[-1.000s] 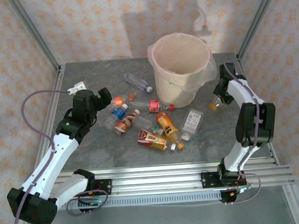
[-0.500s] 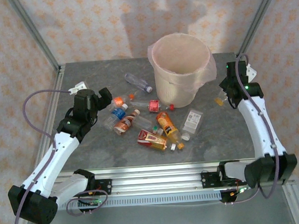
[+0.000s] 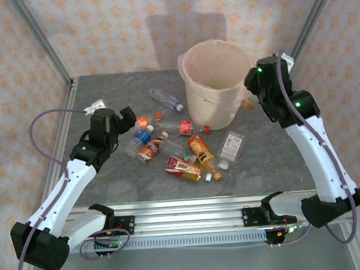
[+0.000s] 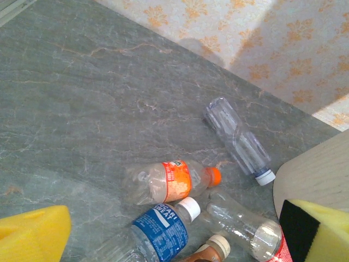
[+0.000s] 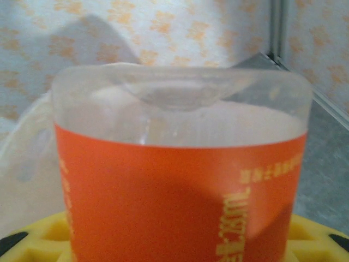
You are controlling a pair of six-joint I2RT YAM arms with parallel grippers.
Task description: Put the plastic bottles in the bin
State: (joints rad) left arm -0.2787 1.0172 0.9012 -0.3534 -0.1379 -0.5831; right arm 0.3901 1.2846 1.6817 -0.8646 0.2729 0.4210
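My right gripper (image 3: 251, 96) is shut on an orange-labelled plastic bottle (image 5: 180, 202), held up against the right side of the bin (image 3: 216, 84), just below its rim. The bottle's orange end (image 3: 246, 104) pokes out under the wrist. My left gripper (image 3: 127, 116) hangs open above the left of the pile, its yellow pads (image 4: 34, 236) either side of a blue-labelled bottle (image 4: 158, 232). Beside that lie an orange-labelled bottle (image 4: 172, 180) and a clear bottle (image 4: 238, 141). Several more bottles (image 3: 187, 159) lie in front of the bin.
A flattened clear bottle with a white label (image 3: 231, 145) lies alone right of the pile. A white camera (image 3: 94, 105) with its cable sits on my left wrist. Metal frame posts (image 3: 43, 42) stand at the back corners, and a rail (image 3: 191, 211) runs along the near edge.
My right arm has risen from the table right of the bin and swung left and up to the bin's rim, carrying the orange-labelled bottle. The left arm has barely moved.
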